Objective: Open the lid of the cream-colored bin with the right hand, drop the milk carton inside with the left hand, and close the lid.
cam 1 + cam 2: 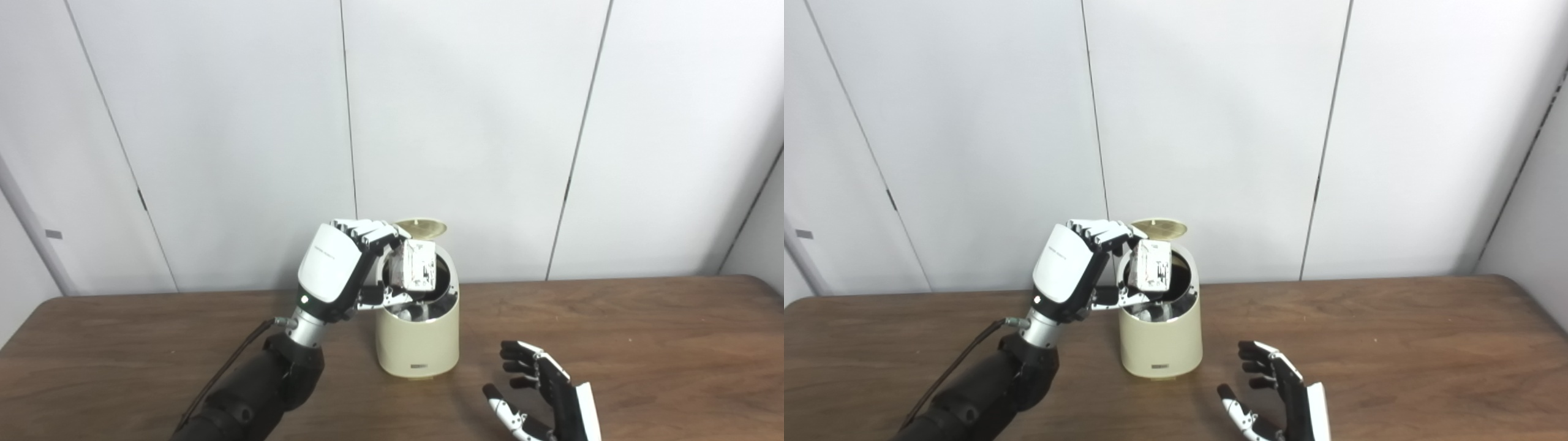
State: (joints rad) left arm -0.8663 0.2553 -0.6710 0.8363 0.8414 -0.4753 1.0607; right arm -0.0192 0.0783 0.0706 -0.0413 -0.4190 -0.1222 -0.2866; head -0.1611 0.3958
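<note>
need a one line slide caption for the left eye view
Left hand holds the milk carton over the open cream-colored bin; right hand rests open nearby.

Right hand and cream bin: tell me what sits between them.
Nothing: only bare wooden table separates the open right hand from the cream bin, clear in both eye views.

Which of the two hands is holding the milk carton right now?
The left hand, raised over the open cream-colored bin, grips the milk carton. The right hand holds nothing, fingers apart, low near the table.
</note>
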